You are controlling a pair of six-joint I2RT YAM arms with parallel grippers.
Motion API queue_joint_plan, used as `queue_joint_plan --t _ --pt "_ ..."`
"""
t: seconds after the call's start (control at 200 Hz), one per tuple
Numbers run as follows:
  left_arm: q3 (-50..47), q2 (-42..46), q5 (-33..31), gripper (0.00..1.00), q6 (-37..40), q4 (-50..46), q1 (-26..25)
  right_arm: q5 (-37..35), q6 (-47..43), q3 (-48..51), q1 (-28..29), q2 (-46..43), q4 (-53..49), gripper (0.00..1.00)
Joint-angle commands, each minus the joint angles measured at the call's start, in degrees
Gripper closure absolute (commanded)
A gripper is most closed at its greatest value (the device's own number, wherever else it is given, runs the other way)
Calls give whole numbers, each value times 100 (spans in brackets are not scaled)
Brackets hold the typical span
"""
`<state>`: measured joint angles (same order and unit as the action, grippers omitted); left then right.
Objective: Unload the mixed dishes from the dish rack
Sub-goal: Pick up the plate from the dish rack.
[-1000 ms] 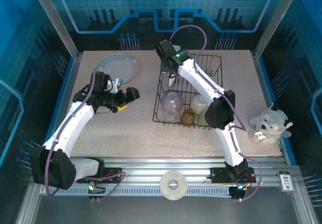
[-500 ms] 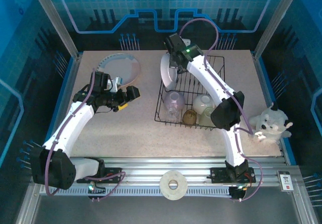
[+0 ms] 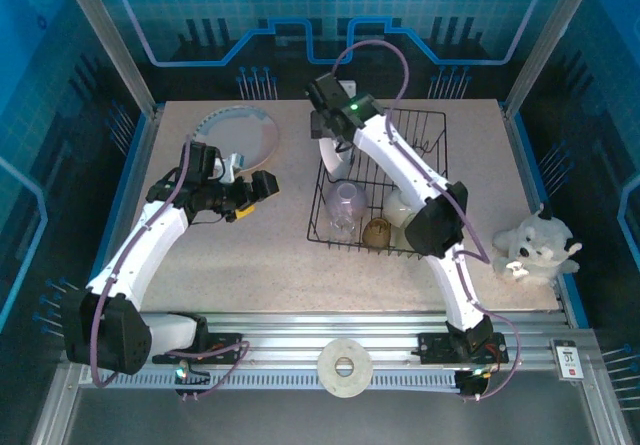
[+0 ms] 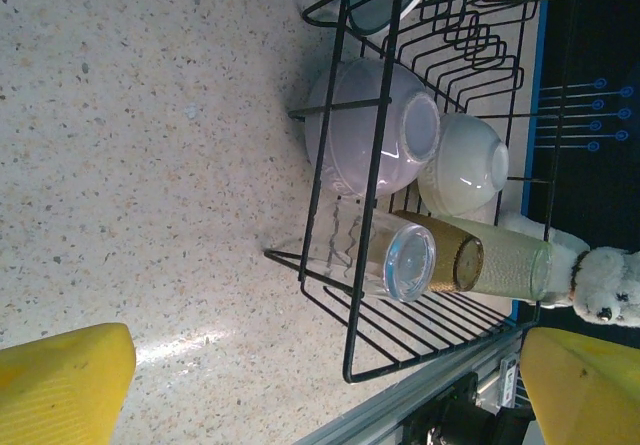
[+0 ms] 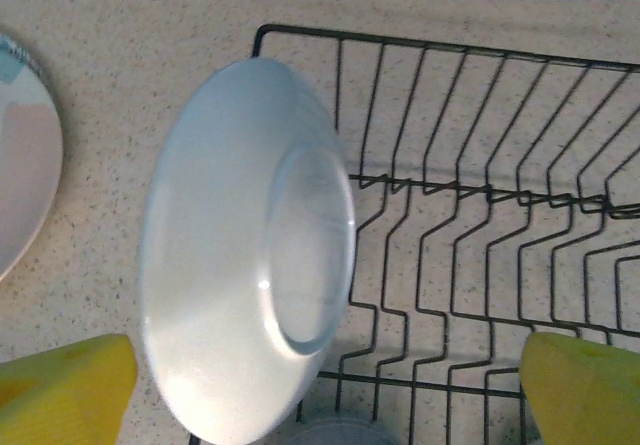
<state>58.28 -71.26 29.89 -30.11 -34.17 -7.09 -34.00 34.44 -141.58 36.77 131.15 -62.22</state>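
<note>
From above I see the dish rack on the tabletop's far right half, with the right gripper over its far-left corner, where a white plate stands.

Left wrist: the left gripper is spread and empty – a lilac bowl lies in the rack ahead.

Right wrist: fingers wide apart, pinching nothing – the plate is upright on the rack's edge.

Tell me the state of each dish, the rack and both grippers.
dish rack: partly loaded.
left gripper: open, empty.
right gripper: open, over the white plate.
white plate: on edge at the rack's left end, ungripped.
striped plate: flat on the table.
lilac bowl: upside down in the rack.
cream bowl: upside down in the rack.
clear glass: upside down in the rack.
amber cup: upside down in the rack.
green cup: upside down in the rack.
</note>
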Motion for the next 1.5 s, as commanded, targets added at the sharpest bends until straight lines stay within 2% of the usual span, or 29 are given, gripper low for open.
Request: queue_joint_plan --t 0.0,0.22,0.405,0.625,0.911,0.966,1.086,1.251,1.336,1.496 --pt "-70 -9 184 1 -44 -23 -11 -193 -14 -348 91 488 -191 0" --pt "-170 42 201 1 -43 -47 -11 -607 234 -401 172 831 -162 0" --pt "-228 60 218 1 -80 -11 -11 -1147 523 -359 216 862 -347 4" --pt "-289 56 265 1 -188 104 -24 -1413 603 64 218 472 -199 14" --pt "-326 77 228 1 -243 149 -89 -1550 711 462 119 66 -181 34" --pt "-317 78 220 1 -253 149 -95 -1545 726 490 103 44 -185 39" --pt "-302 78 221 1 -258 148 -108 -1483 804 543 59 -3 -194 44" --pt "-317 95 210 1 -271 150 -117 -1267 942 664 -41 -33 -195 59" --pt "-318 100 210 1 -270 138 -117 -1120 1016 736 -112 -61 -195 64" --pt "-317 103 213 1 -277 157 -125 -775 1157 768 -238 -60 -273 64"
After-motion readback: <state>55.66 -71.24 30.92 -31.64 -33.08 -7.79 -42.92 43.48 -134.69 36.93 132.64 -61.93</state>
